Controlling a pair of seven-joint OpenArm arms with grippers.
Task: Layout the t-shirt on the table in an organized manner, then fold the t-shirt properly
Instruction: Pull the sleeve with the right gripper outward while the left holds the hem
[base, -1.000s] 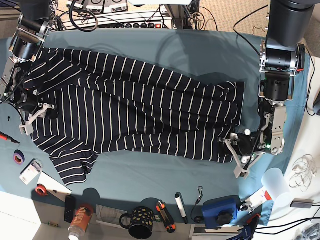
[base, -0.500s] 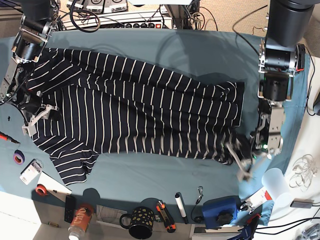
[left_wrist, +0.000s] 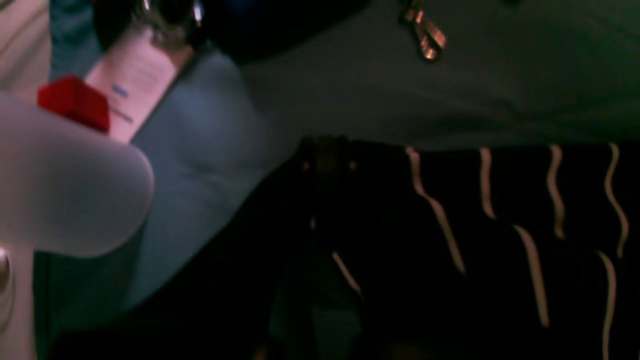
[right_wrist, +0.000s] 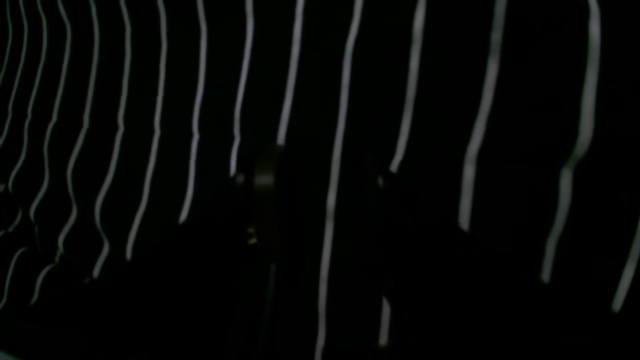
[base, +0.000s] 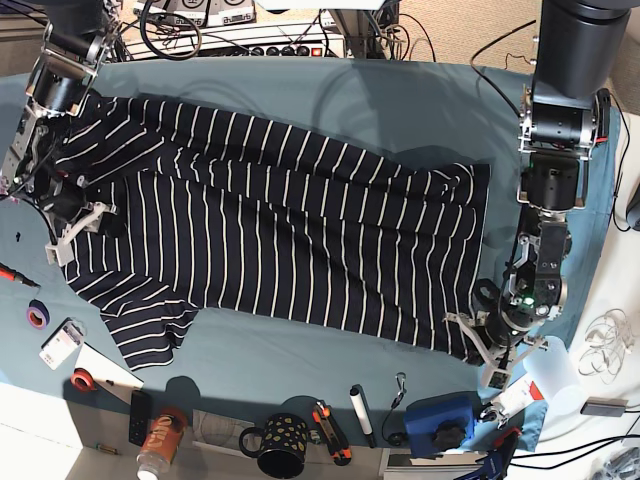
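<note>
The navy t-shirt (base: 280, 230) with thin white stripes lies spread lengthwise on the teal table (base: 400, 110). Its collar and sleeves are at the left and its hem at the right. My left gripper (base: 478, 345) is at the shirt's near right hem corner and looks shut on it. In the left wrist view the dark fingers (left_wrist: 327, 155) meet at the hem edge of the shirt (left_wrist: 500, 250). My right gripper (base: 75, 228) hovers above the shirt's left shoulder area. In the dark right wrist view the striped fabric (right_wrist: 150, 125) fills the frame and the gripper (right_wrist: 322, 180) shows its jaws apart.
Along the near edge are a dotted mug (base: 278, 445), an orange can (base: 160, 440), a marker (base: 360, 412), a blue device (base: 440, 420), tape rolls (base: 38, 315) and a translucent cup (base: 550, 365). A power strip (base: 270, 48) and cables lie at the back.
My left gripper moved toward the near table edge and dragged the shirt's right hem corner with it, so the hem is straighter. My right gripper shifted slightly above the left shoulder.
</note>
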